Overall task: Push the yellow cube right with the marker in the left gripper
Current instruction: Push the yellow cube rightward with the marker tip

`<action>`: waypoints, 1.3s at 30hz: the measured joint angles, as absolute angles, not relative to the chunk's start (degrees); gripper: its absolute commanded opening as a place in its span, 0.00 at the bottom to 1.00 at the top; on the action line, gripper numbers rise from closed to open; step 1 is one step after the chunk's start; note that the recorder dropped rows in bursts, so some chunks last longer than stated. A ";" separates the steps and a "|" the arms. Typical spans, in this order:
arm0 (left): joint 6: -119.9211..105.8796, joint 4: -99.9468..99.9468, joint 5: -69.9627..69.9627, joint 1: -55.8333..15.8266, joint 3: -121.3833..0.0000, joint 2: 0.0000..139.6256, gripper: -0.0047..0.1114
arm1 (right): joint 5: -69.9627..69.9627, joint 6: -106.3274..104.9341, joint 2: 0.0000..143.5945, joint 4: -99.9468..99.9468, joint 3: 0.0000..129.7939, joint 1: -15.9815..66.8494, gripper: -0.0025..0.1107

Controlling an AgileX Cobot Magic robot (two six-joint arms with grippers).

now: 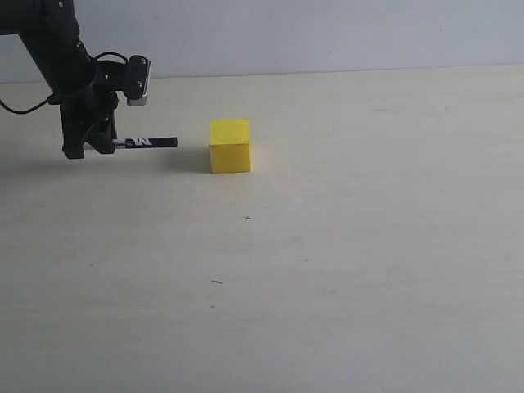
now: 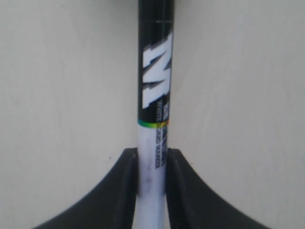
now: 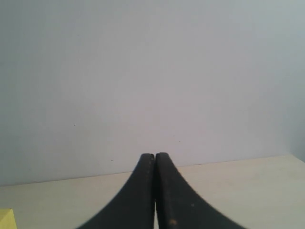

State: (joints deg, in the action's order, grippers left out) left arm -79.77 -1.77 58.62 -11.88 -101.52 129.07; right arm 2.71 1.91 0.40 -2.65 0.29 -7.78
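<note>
The yellow cube [image 1: 229, 146] rests on the pale table, left of the middle toward the back. My left gripper [image 1: 106, 144] hangs low at the far left, shut on the marker [image 1: 147, 142], which lies level and points right at the cube. A small gap separates the marker's black tip from the cube's left face. In the left wrist view the marker [image 2: 155, 105] runs straight out from between the black fingers [image 2: 126, 191], white barrel clamped, black labelled part ahead. My right gripper [image 3: 155, 157] is shut on nothing; a corner of the yellow cube [image 3: 6, 218] shows at that view's edge.
The pale wooden table [image 1: 344, 270] stretches wide to the right of the cube and toward the front. A light grey wall [image 1: 327, 33] stands behind the table's back edge. The right arm does not appear in the exterior view.
</note>
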 measured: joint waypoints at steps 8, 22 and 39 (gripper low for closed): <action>-79.24 -1.77 58.51 -11.88 -101.52 129.07 0.04 | 2.71 1.91 0.40 -2.65 0.29 -7.78 0.02; -79.24 -1.77 56.34 -12.22 -102.15 131.36 0.04 | 2.71 1.91 0.40 -2.65 0.29 -7.78 0.02; -75.06 -3.73 57.09 -22.34 -110.60 134.80 0.04 | 2.71 1.91 0.40 -2.65 0.29 -7.78 0.02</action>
